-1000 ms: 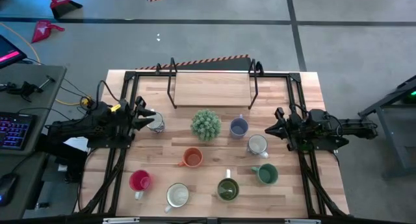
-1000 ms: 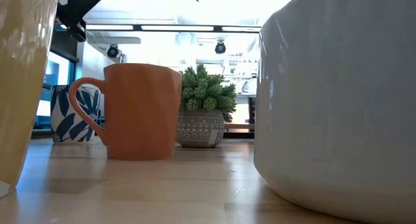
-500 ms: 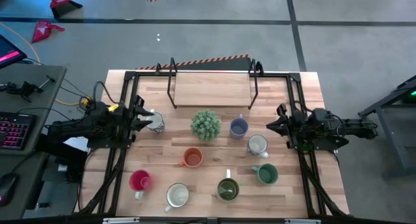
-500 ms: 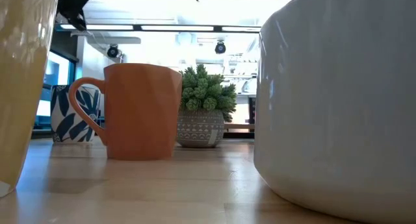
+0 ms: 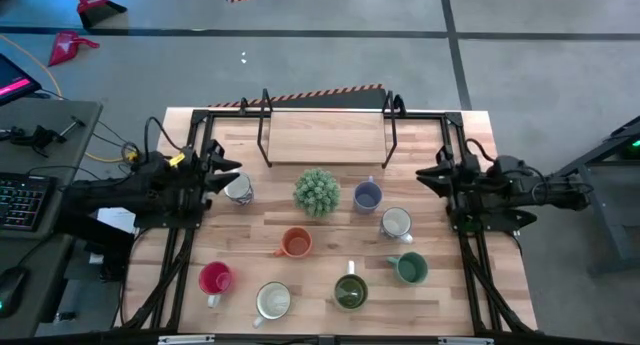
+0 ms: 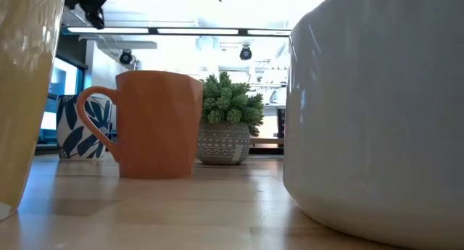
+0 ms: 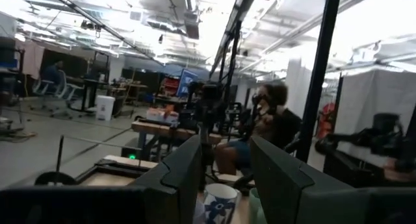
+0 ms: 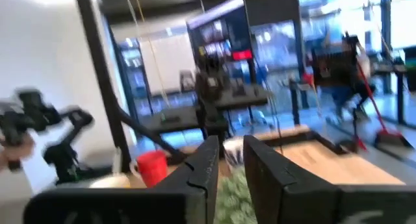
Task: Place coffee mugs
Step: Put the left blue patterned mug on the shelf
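Several coffee mugs stand upright on the wooden table (image 5: 330, 315): red (image 5: 215, 279), cream (image 5: 273, 301), orange (image 5: 296, 243), dark green (image 5: 350, 291), green (image 5: 410, 268), grey-white (image 5: 396, 223), pale blue (image 5: 367, 196) and a white mug with blue leaves (image 5: 238, 189). My left gripper (image 5: 228, 172) hovers open above and just left of the leaf mug (image 7: 218, 201). It holds nothing. My right gripper (image 5: 422, 175) hangs at the table's right side, raised, to the right of the pale blue mug. Its fingers (image 8: 208, 162) stand a narrow gap apart around nothing.
A spiky green plant (image 5: 317, 191) in a patterned pot (image 6: 223, 145) stands mid-table between the leaf mug and the pale blue mug. A black-framed wooden shelf (image 5: 325, 135) spans the far edge. Black frame rails run along both sides. Bare wood lies in front of the shelf.
Both grippers have risen and tipped their fingers upward. The left one has climbed almost out of the low view's top corner. The right one has lifted away from beside the grey-white mug, toward the far edge. No mug has moved.
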You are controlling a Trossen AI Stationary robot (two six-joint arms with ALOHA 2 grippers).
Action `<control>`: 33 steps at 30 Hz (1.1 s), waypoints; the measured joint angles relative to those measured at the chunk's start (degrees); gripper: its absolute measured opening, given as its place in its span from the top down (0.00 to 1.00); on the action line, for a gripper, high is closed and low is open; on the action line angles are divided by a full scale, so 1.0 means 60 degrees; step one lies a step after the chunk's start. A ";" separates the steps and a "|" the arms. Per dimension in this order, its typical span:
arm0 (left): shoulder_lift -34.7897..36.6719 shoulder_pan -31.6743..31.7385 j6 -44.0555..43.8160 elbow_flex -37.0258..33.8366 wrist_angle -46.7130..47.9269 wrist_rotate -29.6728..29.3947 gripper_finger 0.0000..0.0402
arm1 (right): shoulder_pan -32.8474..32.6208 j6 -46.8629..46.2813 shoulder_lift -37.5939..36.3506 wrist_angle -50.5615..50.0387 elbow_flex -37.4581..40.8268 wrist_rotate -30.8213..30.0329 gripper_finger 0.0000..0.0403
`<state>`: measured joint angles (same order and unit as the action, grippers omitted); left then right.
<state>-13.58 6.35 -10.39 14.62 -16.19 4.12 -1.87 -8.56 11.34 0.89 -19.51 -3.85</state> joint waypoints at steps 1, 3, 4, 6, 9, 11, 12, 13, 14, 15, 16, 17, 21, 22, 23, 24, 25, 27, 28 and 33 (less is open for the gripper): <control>-0.0252 0.0000 0.0093 0.0228 0.0024 0.0000 0.70 | 0.0000 0.0004 0.0317 -0.0273 -0.0308 -0.0111 0.83; -0.0786 0.0000 0.0178 0.0770 0.0242 0.0000 0.70 | 0.0000 0.0004 0.0935 -0.0817 -0.0990 -0.0286 0.81; -0.1051 0.0000 0.0175 0.1073 0.0548 0.0000 0.70 | 0.0000 0.0007 0.1231 -0.1126 -0.1347 -0.0289 0.80; -0.1576 0.0000 0.0172 0.1696 0.1401 -0.0040 0.70 | 0.0000 0.0170 0.1800 -0.1878 -0.2152 -0.0289 0.79; -0.2389 0.0000 0.0174 0.2617 0.2214 -0.0093 0.70 | 0.0000 0.0429 0.2540 -0.3065 -0.3403 -0.0289 0.78; -0.2804 0.0000 0.0262 0.3130 0.2669 -0.0102 0.70 | 0.0000 0.0437 0.2959 -0.3720 -0.4138 -0.0292 0.78; -0.2978 0.0000 0.0262 0.3358 0.2821 -0.0102 0.70 | 0.0000 0.0435 0.3137 -0.4048 -0.4440 -0.0289 0.78; -0.3115 0.0000 0.0258 0.3578 0.3032 -0.0102 0.70 | 0.0000 0.0433 0.3297 -0.4327 -0.4709 -0.0289 0.78; -0.3220 0.0000 0.0251 0.3755 0.3339 -0.0105 0.70 | 0.0000 0.0434 0.3426 -0.4554 -0.4933 -0.0289 0.78; -0.3310 0.0000 0.0189 0.3918 0.3866 -0.0195 0.70 | 0.0000 0.0431 0.3531 -0.4771 -0.5098 -0.0289 0.78; -0.3364 -0.0006 0.0046 0.4044 0.4549 -0.0368 0.70 | 0.0000 0.0396 0.3601 -0.4963 -0.5194 -0.0291 0.78; -0.3413 -0.0006 -0.0163 0.4147 0.5258 -0.0587 0.70 | 0.0000 0.0319 0.3644 -0.5092 -0.5242 -0.0289 0.78; -0.3689 0.0000 -0.1193 0.4301 0.7562 -0.1059 0.70 | 0.0000 -0.0208 0.3677 -0.5182 -0.5186 -0.0289 0.78; -0.3742 0.0000 -0.1338 0.4301 0.7911 -0.1091 0.70 | 0.0000 -0.0307 0.3678 -0.5272 -0.5180 -0.0289 0.78; -0.3793 0.0000 -0.1457 0.4307 0.8183 -0.1128 0.70 | 0.0000 -0.0366 0.3678 -0.5311 -0.5180 -0.0293 0.78; -0.3848 0.0000 -0.1549 0.4315 0.8524 -0.1139 0.70 | 0.0000 -0.0469 0.3678 -0.5350 -0.5180 -0.0289 0.78; -0.3907 0.0000 -0.1698 0.4315 0.8921 -0.1156 0.70 | 0.0000 -0.0543 0.3685 -0.5412 -0.5180 -0.0289 0.78; -0.4054 0.0000 -0.2083 0.4312 0.9562 -0.1146 0.70 | 0.0000 -0.0748 0.3685 -0.5519 -0.5180 -0.0290 0.78; -0.4117 0.0000 -0.2308 0.4312 0.9800 -0.1089 0.70 | 0.0000 -0.0819 0.3683 -0.5553 -0.5180 -0.0291 0.78; -0.4609 0.0000 -0.2970 0.4312 1.0660 -0.1013 0.70 | 0.0000 -0.0998 0.3685 -0.5906 -0.5173 -0.0376 0.78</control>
<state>-41.24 6.35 -28.21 40.49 47.77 -1.96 -1.87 -14.55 33.45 -34.55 -50.55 -6.11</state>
